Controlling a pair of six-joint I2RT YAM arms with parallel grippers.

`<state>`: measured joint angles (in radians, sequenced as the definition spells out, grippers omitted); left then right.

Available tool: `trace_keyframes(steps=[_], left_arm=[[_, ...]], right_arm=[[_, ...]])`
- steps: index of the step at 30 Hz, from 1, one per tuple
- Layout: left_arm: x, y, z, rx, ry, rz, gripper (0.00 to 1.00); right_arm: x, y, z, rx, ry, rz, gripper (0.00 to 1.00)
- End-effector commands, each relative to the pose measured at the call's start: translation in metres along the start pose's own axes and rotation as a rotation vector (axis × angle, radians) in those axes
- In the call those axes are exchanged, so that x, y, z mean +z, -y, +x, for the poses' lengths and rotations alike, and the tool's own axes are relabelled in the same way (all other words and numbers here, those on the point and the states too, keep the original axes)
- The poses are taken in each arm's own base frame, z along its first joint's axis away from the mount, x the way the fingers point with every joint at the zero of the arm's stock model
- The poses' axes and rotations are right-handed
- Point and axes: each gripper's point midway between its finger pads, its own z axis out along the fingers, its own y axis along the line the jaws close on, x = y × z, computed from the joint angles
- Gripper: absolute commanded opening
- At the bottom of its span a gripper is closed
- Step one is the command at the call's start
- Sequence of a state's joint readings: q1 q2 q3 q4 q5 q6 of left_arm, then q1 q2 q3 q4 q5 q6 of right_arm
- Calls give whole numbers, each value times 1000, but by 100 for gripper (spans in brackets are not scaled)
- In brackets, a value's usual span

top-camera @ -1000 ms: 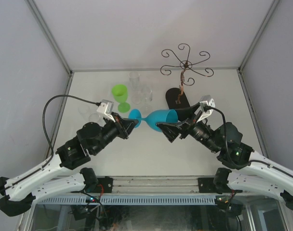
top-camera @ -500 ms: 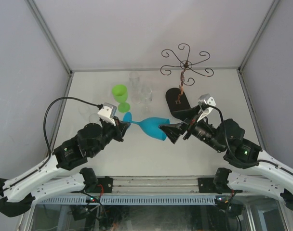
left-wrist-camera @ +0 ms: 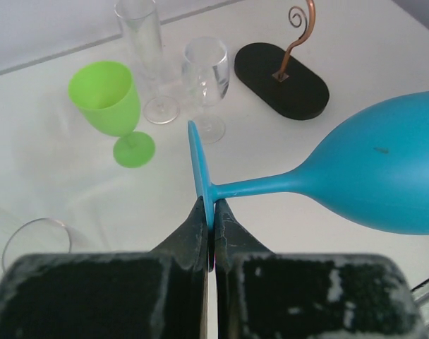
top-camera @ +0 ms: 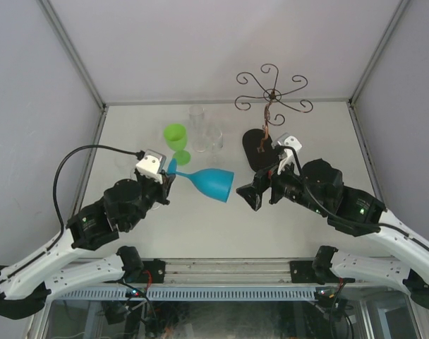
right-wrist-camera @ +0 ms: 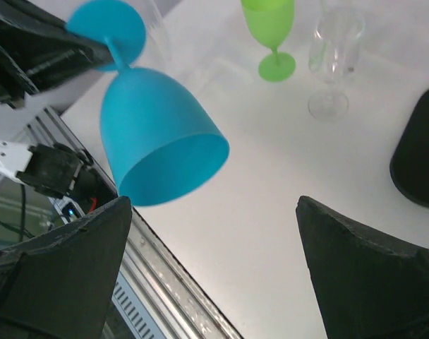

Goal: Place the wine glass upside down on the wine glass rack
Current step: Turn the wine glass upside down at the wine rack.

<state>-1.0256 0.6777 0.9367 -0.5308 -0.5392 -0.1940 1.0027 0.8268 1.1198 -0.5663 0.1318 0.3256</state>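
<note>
A blue wine glass (top-camera: 213, 182) hangs on its side above the table, bowl mouth toward the right arm. My left gripper (left-wrist-camera: 213, 212) is shut on the rim of its round foot (left-wrist-camera: 197, 164); the stem and bowl (left-wrist-camera: 384, 176) stretch to the right. My right gripper (right-wrist-camera: 214, 205) stands open, just clear of the bowl's mouth (right-wrist-camera: 165, 159), with nothing between its fingers. The wine glass rack (top-camera: 271, 94), a thin brown wire stand with curled arms, rises at the back right from a black oval base (top-camera: 259, 147).
A green wine glass (top-camera: 176, 140) stands upright behind the blue one, with two clear glasses (top-camera: 206, 131) beside it. Another clear glass (left-wrist-camera: 32, 240) lies at the left. Grey walls close in the table's sides and back. A metal rail (right-wrist-camera: 165, 296) runs along the near edge.
The right gripper, which was around the blue bowl, has let it go and drawn back to the right. The left gripper has carried the glass leftward by its foot.
</note>
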Motion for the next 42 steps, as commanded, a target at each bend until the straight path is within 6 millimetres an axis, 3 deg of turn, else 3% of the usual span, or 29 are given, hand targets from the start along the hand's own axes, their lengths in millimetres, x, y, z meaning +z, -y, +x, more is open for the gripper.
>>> trace_keyframes(steps=[1,10,17,31,42], left_arm=[[-4,-8,-26,56,38,-33,0],[8,25,-11,201,-36,35,0],[8,63,-13,338,-11,124,0],[0,108,-23,481,47,324,0],[-4,116,-27,525,64,348,0]], right_arm=[[-12,6,4,-20,-70,17,98],[-23,8,16,-13,-148,-12,98],[-23,-12,23,-15,-197,-143,93],[24,-50,31,47,-204,-353,70],[51,-57,43,68,-243,-399,44]])
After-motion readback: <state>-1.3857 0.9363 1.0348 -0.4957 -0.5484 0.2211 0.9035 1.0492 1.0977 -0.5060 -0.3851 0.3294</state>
